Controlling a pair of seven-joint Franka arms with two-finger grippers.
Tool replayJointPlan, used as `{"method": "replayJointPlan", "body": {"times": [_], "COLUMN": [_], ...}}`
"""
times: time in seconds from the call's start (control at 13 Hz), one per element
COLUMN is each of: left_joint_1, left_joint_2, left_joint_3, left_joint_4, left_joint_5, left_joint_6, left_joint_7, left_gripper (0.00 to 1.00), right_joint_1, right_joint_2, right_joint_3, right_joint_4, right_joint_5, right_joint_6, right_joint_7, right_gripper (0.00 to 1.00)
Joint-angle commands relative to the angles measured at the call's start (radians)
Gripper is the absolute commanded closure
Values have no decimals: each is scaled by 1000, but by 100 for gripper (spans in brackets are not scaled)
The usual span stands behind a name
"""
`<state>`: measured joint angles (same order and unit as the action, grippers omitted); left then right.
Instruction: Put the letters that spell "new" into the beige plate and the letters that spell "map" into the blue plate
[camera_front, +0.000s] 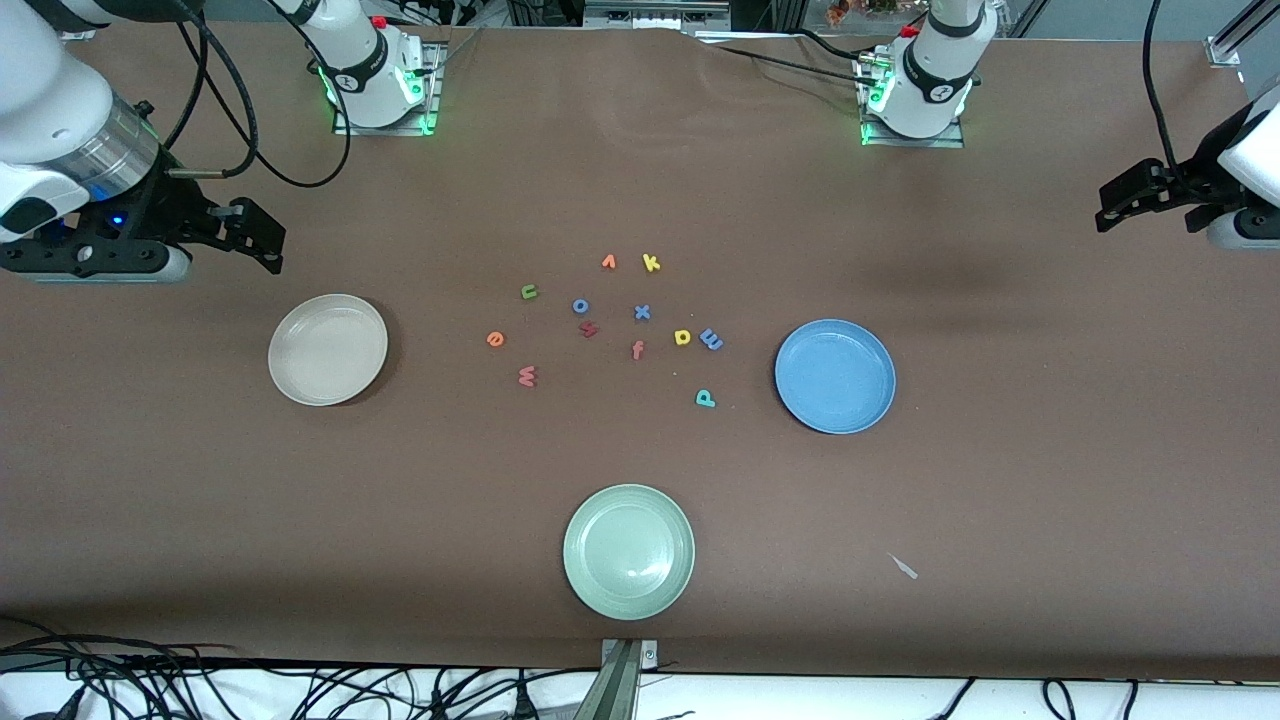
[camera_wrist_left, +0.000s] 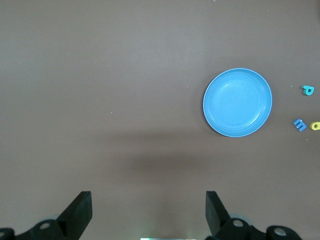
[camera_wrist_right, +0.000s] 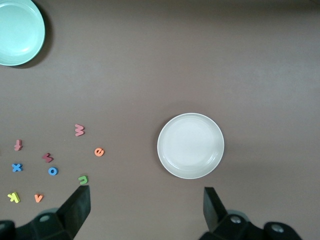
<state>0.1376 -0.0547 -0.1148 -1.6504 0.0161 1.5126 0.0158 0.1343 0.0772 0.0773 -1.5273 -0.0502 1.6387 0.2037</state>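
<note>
The beige plate (camera_front: 328, 349) (camera_wrist_right: 190, 145) lies empty toward the right arm's end, the blue plate (camera_front: 835, 376) (camera_wrist_left: 237, 102) empty toward the left arm's end. Between them lie the green n (camera_front: 529, 292) (camera_wrist_right: 83, 179), orange e (camera_front: 495, 339) (camera_wrist_right: 99, 151), pink w (camera_front: 527, 376) (camera_wrist_right: 79, 130), blue m (camera_front: 711, 340) (camera_wrist_left: 299, 124), yellow a (camera_front: 682, 337) (camera_wrist_left: 315, 125) and teal p (camera_front: 705, 398) (camera_wrist_left: 308, 90). My right gripper (camera_front: 262, 238) (camera_wrist_right: 146, 197) hangs open high near the beige plate. My left gripper (camera_front: 1103, 207) (camera_wrist_left: 148, 200) hangs open, high over bare table past the blue plate.
A pale green plate (camera_front: 628, 551) (camera_wrist_right: 17, 30) lies nearest the front camera. Other letters lie among the task's own: orange v (camera_front: 608, 262), yellow k (camera_front: 651, 263), blue o (camera_front: 581, 306), blue x (camera_front: 642, 312), a dark red letter (camera_front: 588, 329), red-orange f (camera_front: 638, 349).
</note>
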Motion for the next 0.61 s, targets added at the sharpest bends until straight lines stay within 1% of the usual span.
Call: {"method": "replayJointPlan", "body": {"times": [0.0, 0.15, 0.23, 0.54], "left_joint_1": [10, 10, 10, 11], "left_joint_2": [-4, -4, -4, -4], "left_joint_3": [-2, -2, -2, -2], "left_joint_4": [-5, -5, -5, -5], "left_joint_5": [15, 15, 15, 15], "left_joint_6": [4, 4, 4, 8], "left_joint_7": [26, 26, 26, 26], "left_gripper": [0, 0, 0, 0], "right_joint_1": [-5, -1, 7, 19], "right_joint_2": [4, 4, 25, 50], "right_joint_3": [-7, -4, -2, 6], "right_joint_4": [4, 3, 3, -10], "right_joint_5": [3, -14, -17, -10], "right_joint_6": [-5, -43, -46, -63], "right_joint_7": [11, 8, 8, -67], "right_gripper": [0, 0, 0, 0]}}
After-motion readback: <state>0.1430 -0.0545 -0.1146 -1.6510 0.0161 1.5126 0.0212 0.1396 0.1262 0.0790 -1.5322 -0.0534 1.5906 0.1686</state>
